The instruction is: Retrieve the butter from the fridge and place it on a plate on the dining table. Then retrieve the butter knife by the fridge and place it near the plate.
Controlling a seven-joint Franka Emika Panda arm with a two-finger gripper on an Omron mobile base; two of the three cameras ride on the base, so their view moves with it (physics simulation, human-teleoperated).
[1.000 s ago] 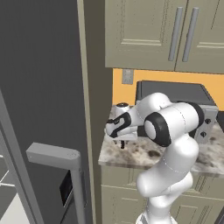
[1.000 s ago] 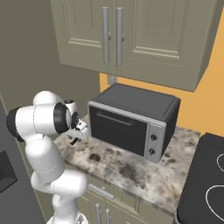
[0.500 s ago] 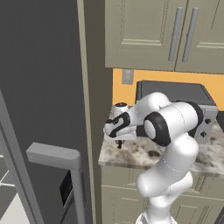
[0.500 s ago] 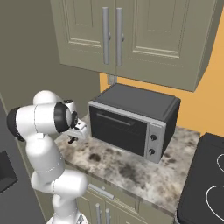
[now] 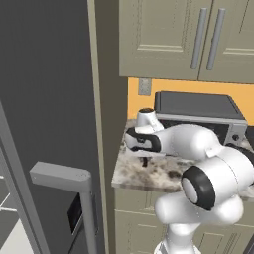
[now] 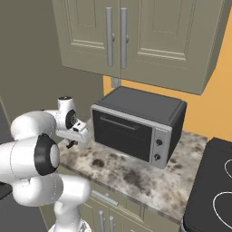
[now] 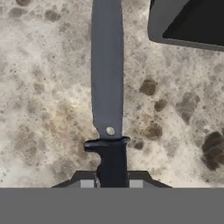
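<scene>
The fridge (image 5: 44,99) stands just left of the marble tabletop (image 6: 136,174), with the toaster oven (image 6: 138,127) unmoved since a second ago. The end effector (image 7: 112,177), half-open then, has now closed on the butter knife (image 7: 107,87), gripping its dark handle while the blade is held above the tabletop.

Left base cam sits behind the arm, looking fwd/down past the fridge (image 5: 44,99) at the counter (image 5: 149,173). Right base cam covers the same counter and toaster oven (image 6: 136,127) from the other side. Hand cam looks straight down, v close to the marble
</scene>
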